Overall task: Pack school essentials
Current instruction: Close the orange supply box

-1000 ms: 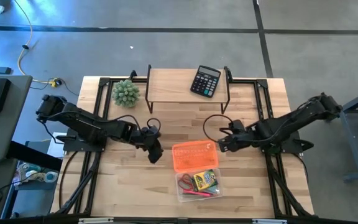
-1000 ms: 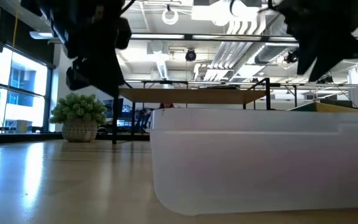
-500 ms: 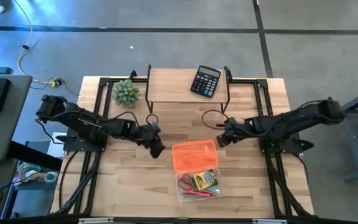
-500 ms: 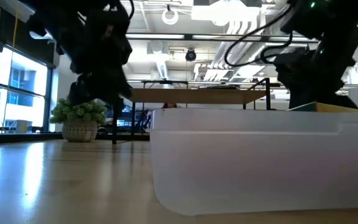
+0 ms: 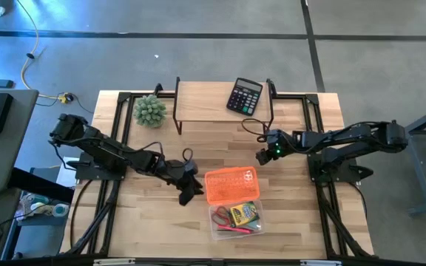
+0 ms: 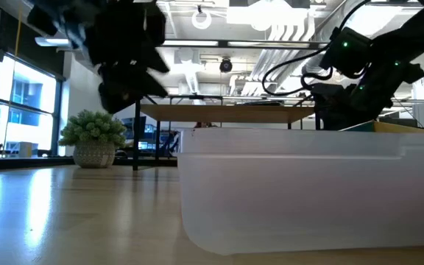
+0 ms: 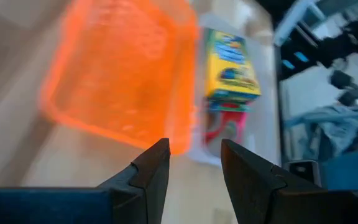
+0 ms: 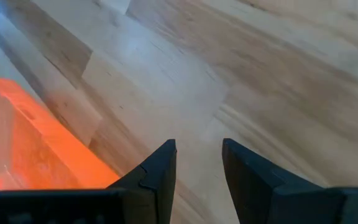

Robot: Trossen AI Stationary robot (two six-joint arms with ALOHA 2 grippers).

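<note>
Two claws hover over the worktop point(image 5: 154, 214), each released and holding nothing, its fingers parted by a narrow gap. The left claw point(image 5: 193, 190) sits just beside the orange lid point(image 5: 231, 185) of the clear box point(image 5: 235, 216); the right claw point(image 5: 262, 157) hangs near the lid's far corner, apart from it. Inside the box lie a yellow crayon pack point(image 5: 244, 214), red-handled scissors point(image 5: 220, 218) and a pink pen point(image 5: 237, 230); the lid is open.
</note>
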